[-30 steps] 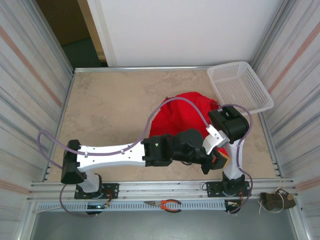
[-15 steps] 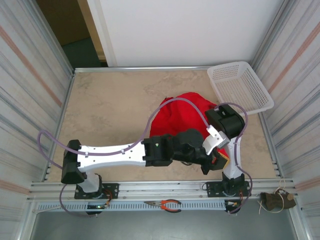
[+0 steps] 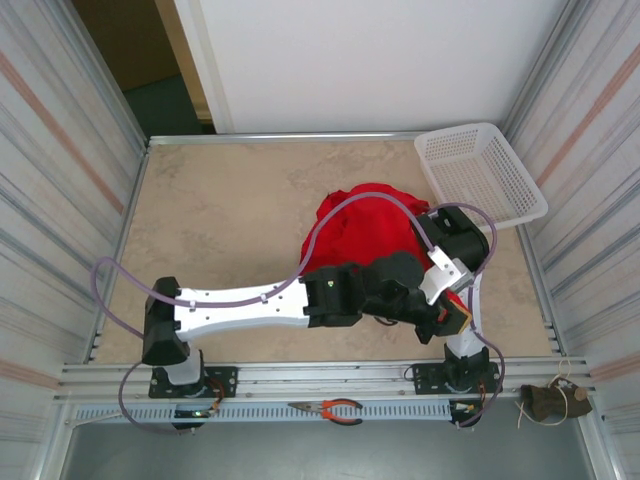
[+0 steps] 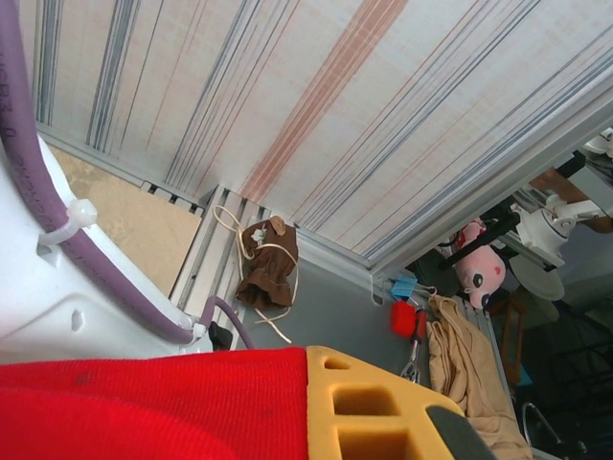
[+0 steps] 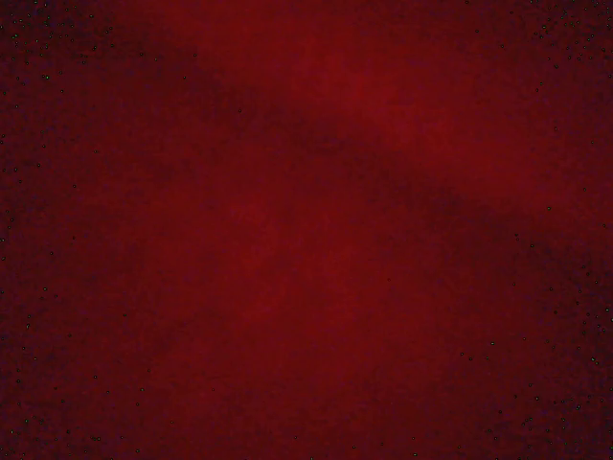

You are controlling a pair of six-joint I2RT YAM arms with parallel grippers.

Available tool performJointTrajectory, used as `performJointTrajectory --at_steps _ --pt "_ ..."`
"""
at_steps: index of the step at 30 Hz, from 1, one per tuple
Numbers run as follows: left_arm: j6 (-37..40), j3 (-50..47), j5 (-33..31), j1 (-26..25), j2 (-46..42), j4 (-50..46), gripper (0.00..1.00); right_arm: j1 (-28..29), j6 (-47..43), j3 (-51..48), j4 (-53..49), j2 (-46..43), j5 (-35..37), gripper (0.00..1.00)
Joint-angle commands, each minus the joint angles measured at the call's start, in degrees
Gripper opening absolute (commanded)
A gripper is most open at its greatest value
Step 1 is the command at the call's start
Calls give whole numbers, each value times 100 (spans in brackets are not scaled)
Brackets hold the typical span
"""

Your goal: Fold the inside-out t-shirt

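Sitting where: the inside-out t-shirt [image 3: 365,215] is a bunched-up red heap on the table [image 3: 230,220], right of the middle and near the white basket [image 3: 480,175], but not in it.
Shirt face: plain red is all I can make out from above, just folds and creases.
Left gripper: my left gripper [image 3: 452,318] reaches right across to the near right edge of the heap. Its jaws are pressed together, with a fold of the red cloth pinched against the yellow fingertip [image 4: 369,407].
Left wrist cam: tipped upward, looking past the cloth at the striped side wall.
Right gripper: my right gripper [image 3: 438,282] is nosed down into the shirt just beside the left one, jaws nearly closed and still closing. Dark red cloth sits right up against that wrist cam, so I honestly can't tell if any of it is caught between the fingers.
Cable: the purple cable [image 3: 335,215] from my left arm arcs over the heap.
Basket: white with mesh sides, at the far right corner of the table.
Pliers: red-handled pliers [image 3: 332,408] lying on the front rail between my two bases.
Brown bundle: a small brown pouch with pale string [image 4: 268,276] on the ledge to the right of my right base.
Past the wall: a pink plush toy [image 4: 482,273], too blurry to read any tags.
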Motion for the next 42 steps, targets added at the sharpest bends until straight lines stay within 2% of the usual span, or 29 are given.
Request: performJointTrajectory --at_steps 1,2,3,5,6,8,11,12,16,20,21,22,26,29,38,42 --pt "-1 494 1088 -299 -91 678 0 -63 5 332 -471 285 -462 0" --pt "1 517 1095 -303 -75 689 0 -61 -17 381 -409 310 -558 0" --pt "1 549 1115 -297 -62 691 0 -68 -32 409 -345 322 -626 11" --pt "12 656 1154 -304 -11 655 0 -68 -58 423 -322 309 -705 50" --pt "12 720 1174 -297 23 625 0 -58 -71 437 -336 292 -711 61" --pt "29 835 1224 -295 89 583 0 -39 -103 438 -357 271 -718 71" --pt "22 1001 1276 -296 181 537 0 -7 -114 538 -333 304 -809 74" --pt "13 1071 1301 -300 213 528 0 7 -110 582 -358 321 -838 79" --pt "-7 1397 1446 -303 392 467 0 22 -73 787 -483 418 -832 78" --pt "-46 1601 1516 -312 534 431 0 -6 76 1045 -174 653 -1079 55" --pt "-54 1616 1517 -311 557 439 0 -7 101 1076 -119 676 -1129 52" --pt "-66 1635 1533 -312 582 447 0 -22 103 1110 -80 681 -1184 53" --pt "-60 1660 1523 -304 634 416 0 -22 89 1072 -32 564 -1376 71" --pt "-24 1721 1491 -290 666 340 0 -18 111 1068 153 507 -1544 77" --pt "-42 1790 1429 -247 751 251 0 -9 790 1486 1192 830 -2144 80" --pt "-55 1761 1420 -225 755 278 0 -26 849 1533 1285 835 -2308 81"
